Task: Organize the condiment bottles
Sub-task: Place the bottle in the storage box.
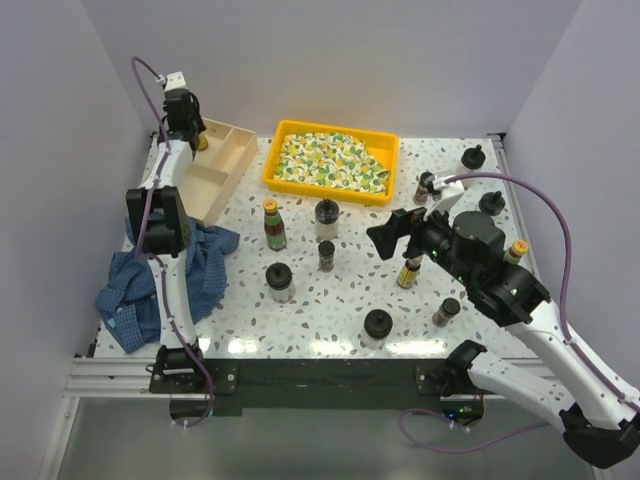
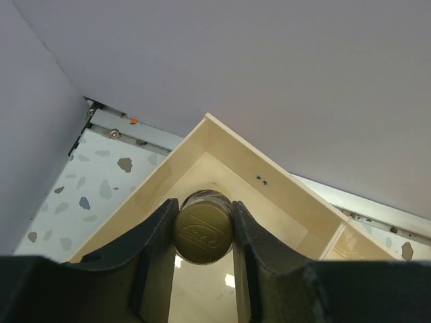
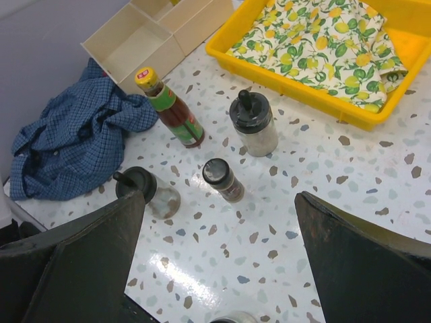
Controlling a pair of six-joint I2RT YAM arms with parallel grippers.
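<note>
As the left gripper point(image 2: 202, 227) clamps a gold-capped bottle point(image 2: 203, 237) in the far corner of the box point(image 2: 273, 176), placing seems underway. Next: release, lift clear. The right gripper point(image 3: 222, 259) gapes, holding nothing.

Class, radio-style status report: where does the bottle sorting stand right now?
Left pincer shut on gold-capped jar, in corner of wooden box. Right pincer open above table. Nothing blocking.
</note>
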